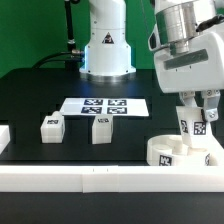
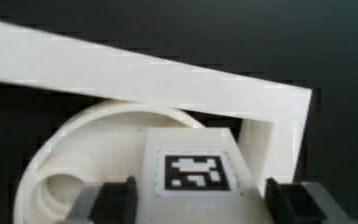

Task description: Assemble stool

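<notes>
While tool (image 2: 208,203) clenches white blocky leg (image 2: 197,150), black-and-white tag showing, leg hangs upright above thick round seat (image 1: 178,155).

Panda arm (image 1: 183,35) reaching down, wrist tilted
Gripper (image 1: 197,113) points down at a tilt at the exterior view's right, fingers (image 2: 108,203) clamped on a stool leg's (image 2: 194,165) sides

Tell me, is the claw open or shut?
Shut. The claw grips a stool leg; the wrist view shows both fingers against the tagged leg's sides.
</notes>
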Motion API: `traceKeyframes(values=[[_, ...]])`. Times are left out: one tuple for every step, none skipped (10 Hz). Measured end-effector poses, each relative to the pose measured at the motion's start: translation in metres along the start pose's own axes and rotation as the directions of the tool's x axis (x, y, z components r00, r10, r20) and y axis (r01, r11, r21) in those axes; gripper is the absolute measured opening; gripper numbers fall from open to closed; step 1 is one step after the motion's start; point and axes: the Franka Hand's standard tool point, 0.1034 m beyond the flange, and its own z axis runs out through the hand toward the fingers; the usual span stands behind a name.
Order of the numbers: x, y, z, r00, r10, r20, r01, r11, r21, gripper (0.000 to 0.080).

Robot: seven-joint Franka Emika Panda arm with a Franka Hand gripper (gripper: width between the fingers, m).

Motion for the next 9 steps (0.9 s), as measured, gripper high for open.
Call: traceKeyframes(values=[[0.0,0.001,0.001,0.995,0.1,0.005,-0.1,0.995,0.002,0.0343],[-0.002,0.001,0.001,0.98,0.197,0.009,-0.197,0.98,0.001,0.0343],[-0.003,0.003,0.002,0.953,0.301,0.014,-0.301,0.954,-0.002,0.0343],[-0.003,0.003,0.002,0.946,0.325,0.017,-0.325,0.946,-0.003,0.0343],[-0.003,0.004,0.002,0.944,0.328,0.019,-0.328,0.945,-0.003,0.0343],[-0.003,0.004,0.002,0.951,0.31,0.019,-0.31,0.951,-0.002,0.0563],[-0.003,0.002,-0.002,0.971,0.238,0.025,-0.238,0.971,-0.01,0.0563],[-0.004,-0.003,-0.014,0.984,0.172,0.037,-0.172,0.985,-0.01,0.0632],[-0.01,-0.01,-0.028,0.998,0.021,0.053,-0.021,1.0,-0.002,0.0645]])
